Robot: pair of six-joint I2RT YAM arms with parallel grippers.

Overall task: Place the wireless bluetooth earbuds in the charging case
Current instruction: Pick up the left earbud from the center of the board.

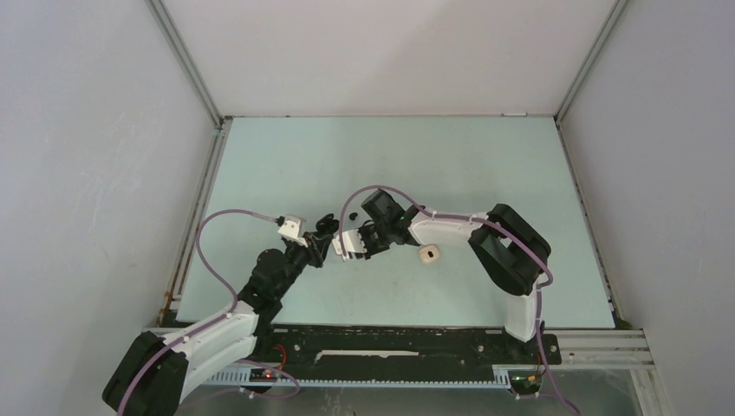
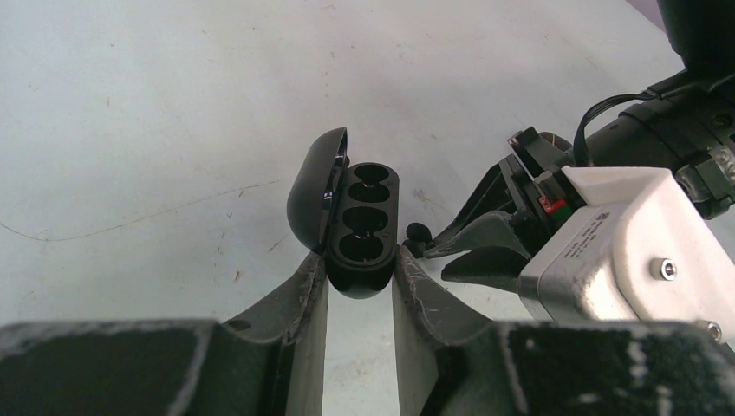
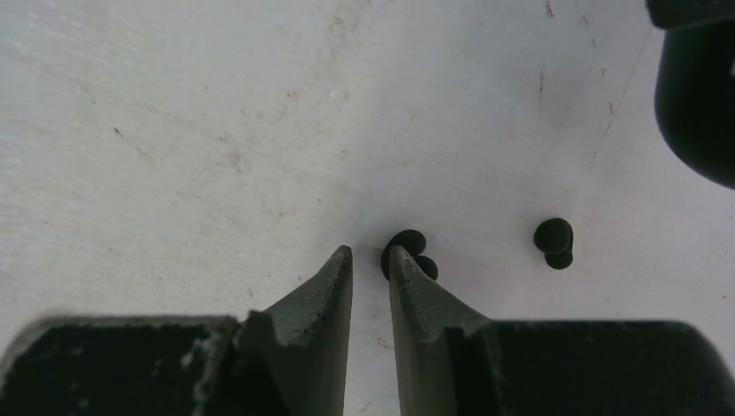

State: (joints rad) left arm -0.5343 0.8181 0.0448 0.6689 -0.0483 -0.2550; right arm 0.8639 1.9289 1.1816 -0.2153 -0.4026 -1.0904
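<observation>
My left gripper (image 2: 360, 264) is shut on the near end of a black charging case (image 2: 364, 217). The lid stands open to the left and its wells look empty. In the top view the left gripper (image 1: 324, 229) meets my right gripper (image 1: 336, 246) mid-table. My right gripper (image 3: 370, 251) is slightly open, with nothing between the jaws, tips at the table. One black earbud (image 3: 409, 247) lies against the outer side of its right fingertip; it also shows in the left wrist view (image 2: 419, 232). A second black earbud (image 3: 553, 243) lies further right. No whitish earbuds are clearly in view.
A small beige object (image 1: 428, 253) lies on the table just right of the right wrist; I cannot tell what it is. The pale green table (image 1: 390, 165) is walled by white panels at back and sides. The held case shows at the upper right of the right wrist view (image 3: 698, 95).
</observation>
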